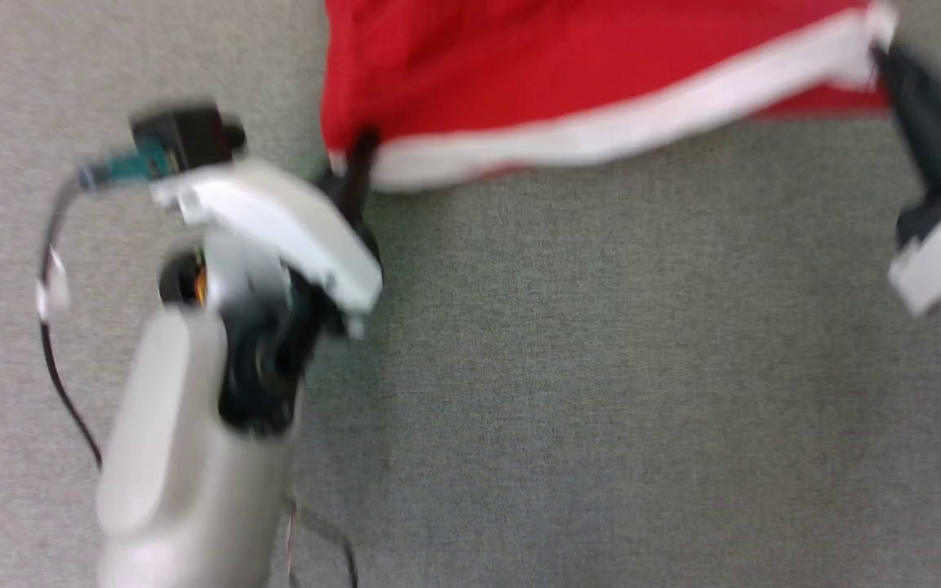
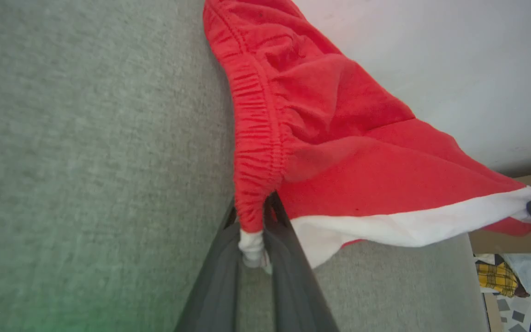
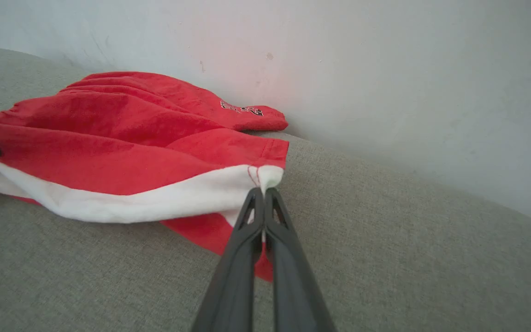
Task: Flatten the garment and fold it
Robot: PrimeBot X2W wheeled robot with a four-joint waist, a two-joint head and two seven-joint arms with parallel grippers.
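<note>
The grey cushioned surface point(image 1: 601, 367) is seen from steeply above in the head view. It is skimmed closely by both wrist views, toward the wall point(image 3: 385, 69); the garment's point(image 2: 362, 175) white edge is shared by all.

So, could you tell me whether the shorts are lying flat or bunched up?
Not flat: the shorts are wrinkled, their white edge stretched between the left gripper and right gripper, both shut on it.

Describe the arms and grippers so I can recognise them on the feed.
The left arm has a pale grey rounded forearm, a black joint, a white wrist shell, a black camera block with a teal plug, and a thin black cable. The left gripper and right gripper each have two long, slim, dark grey tapering fingers.
</note>
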